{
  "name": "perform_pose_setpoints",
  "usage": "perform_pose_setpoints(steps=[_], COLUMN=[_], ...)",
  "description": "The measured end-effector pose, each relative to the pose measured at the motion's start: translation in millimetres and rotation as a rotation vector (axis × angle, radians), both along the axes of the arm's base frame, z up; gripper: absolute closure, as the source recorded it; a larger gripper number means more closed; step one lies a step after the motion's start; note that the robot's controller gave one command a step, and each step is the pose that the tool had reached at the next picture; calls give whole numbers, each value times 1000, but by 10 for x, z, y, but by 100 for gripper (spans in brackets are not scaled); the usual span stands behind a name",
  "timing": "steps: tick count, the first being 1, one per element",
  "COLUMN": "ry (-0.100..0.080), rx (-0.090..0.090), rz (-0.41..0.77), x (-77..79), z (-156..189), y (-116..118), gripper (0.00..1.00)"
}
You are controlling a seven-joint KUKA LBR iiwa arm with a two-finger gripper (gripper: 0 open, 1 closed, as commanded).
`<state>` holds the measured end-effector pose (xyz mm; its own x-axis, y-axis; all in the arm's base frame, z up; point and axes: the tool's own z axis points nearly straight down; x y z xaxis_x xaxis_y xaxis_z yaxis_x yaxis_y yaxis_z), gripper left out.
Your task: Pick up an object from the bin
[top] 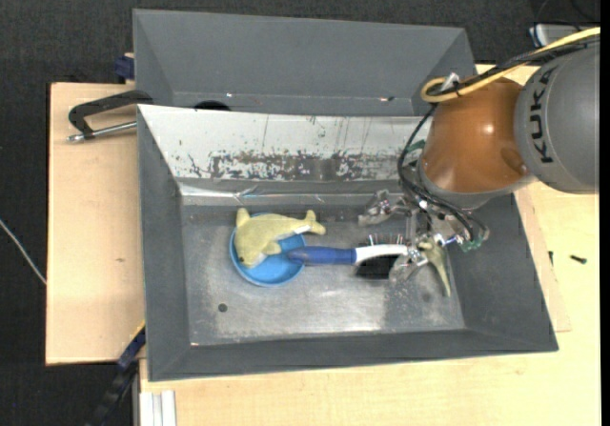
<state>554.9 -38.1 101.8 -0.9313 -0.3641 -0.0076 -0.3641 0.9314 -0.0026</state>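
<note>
- My gripper (pixel 412 241) sits low at the right of the grey bin (pixel 305 324), its two metal fingers (pixel 434 272) spread apart with nothing between them.
- Just beside the fingers lies the black bristle head of a blue-handled brush (pixel 329 255).
- The handle runs left to a blue disc (pixel 262 272), which carries a pale yellow soft toy fish (pixel 267 232).
- I judge the brush light and stiff. The slim handle, midway along, looks the surest place to pinch, since the bristles would give.
</note>
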Motion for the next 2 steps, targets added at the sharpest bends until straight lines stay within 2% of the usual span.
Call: perform_pose_setpoints(steps=[1, 2], ry=[1, 3], rx=[2, -2], rz=[-54, -135], x=[262, 200], z=[83, -272], y=[67, 895], gripper=[0, 0])
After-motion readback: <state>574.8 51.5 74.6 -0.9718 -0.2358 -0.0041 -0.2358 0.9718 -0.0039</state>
